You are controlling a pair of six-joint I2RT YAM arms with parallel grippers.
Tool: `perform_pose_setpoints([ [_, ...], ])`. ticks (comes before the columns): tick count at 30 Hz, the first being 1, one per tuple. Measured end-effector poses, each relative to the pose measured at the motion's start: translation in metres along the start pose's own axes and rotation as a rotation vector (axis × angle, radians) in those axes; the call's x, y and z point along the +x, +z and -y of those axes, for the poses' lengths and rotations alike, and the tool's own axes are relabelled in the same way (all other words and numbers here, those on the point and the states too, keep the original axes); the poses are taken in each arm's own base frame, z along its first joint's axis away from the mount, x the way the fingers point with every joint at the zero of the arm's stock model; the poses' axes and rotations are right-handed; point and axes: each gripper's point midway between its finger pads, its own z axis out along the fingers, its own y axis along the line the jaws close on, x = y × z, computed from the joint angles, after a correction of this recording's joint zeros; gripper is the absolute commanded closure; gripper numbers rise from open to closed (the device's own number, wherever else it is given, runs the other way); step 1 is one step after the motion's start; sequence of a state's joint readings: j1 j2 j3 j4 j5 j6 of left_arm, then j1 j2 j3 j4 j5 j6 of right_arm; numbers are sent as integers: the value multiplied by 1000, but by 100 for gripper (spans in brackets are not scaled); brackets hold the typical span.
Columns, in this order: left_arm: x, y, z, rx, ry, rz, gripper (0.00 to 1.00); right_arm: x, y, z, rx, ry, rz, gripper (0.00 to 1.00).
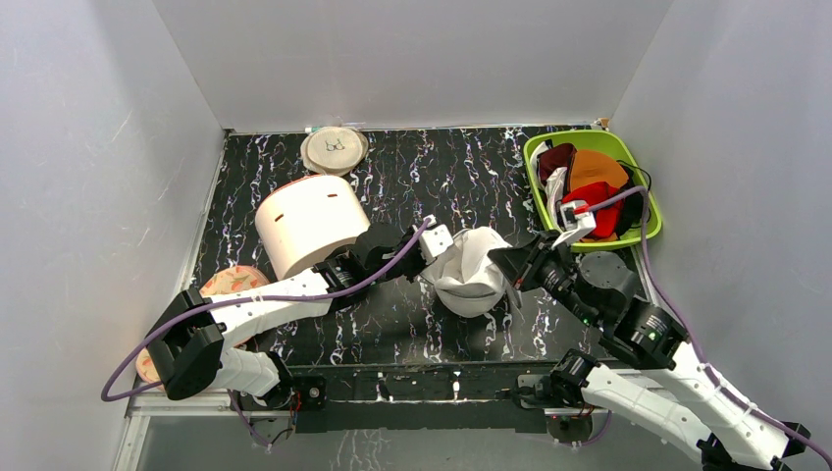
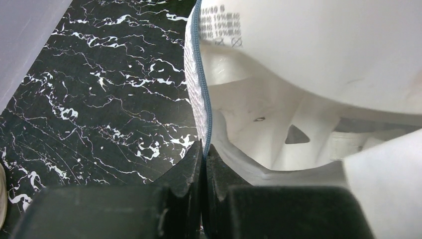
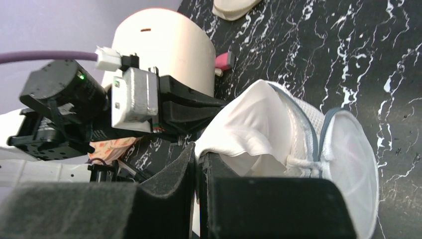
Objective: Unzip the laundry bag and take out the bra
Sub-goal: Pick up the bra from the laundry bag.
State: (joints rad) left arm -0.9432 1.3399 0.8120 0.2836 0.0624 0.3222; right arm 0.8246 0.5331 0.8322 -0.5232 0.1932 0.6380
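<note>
The laundry bag (image 1: 469,289), a small white mesh pouch with a grey-blue zip, hangs open between both grippers at the table's middle. My left gripper (image 1: 435,263) is shut on its zip rim (image 2: 191,89), jaws pinched on the zip tape (image 2: 204,147). A white padded bra with a size label (image 2: 323,50) bulges out of the opening (image 3: 249,124). My right gripper (image 1: 502,259) is shut on this white bra's edge (image 3: 199,152); the mesh bag (image 3: 303,124) lies beside it. A red garment (image 1: 600,214) lies in the bin; no red bra shows at the bag.
A big cream cylinder (image 1: 309,221) stands left of the bag, close behind my left arm. A flat beige disc (image 1: 334,149) lies at the back. A green bin (image 1: 646,191) at the back right holds orange (image 1: 597,169) and maroon (image 1: 554,157) garments. A peach patterned item (image 1: 234,282) lies at left.
</note>
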Motion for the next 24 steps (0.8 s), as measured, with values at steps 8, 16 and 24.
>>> perform_pose_setpoints([
  [8, 0, 0, 1, 1, 1, 0, 100, -23, -10, -6, 3, -24, 54, 100],
  [16, 0, 0, 1, 1, 1, -1, 100, -43, -21, -3, 33, -62, 109, 100],
  [24, 2, 0, 1, 2, 4, -9, 100, -80, -38, -12, 37, -89, 210, 100],
])
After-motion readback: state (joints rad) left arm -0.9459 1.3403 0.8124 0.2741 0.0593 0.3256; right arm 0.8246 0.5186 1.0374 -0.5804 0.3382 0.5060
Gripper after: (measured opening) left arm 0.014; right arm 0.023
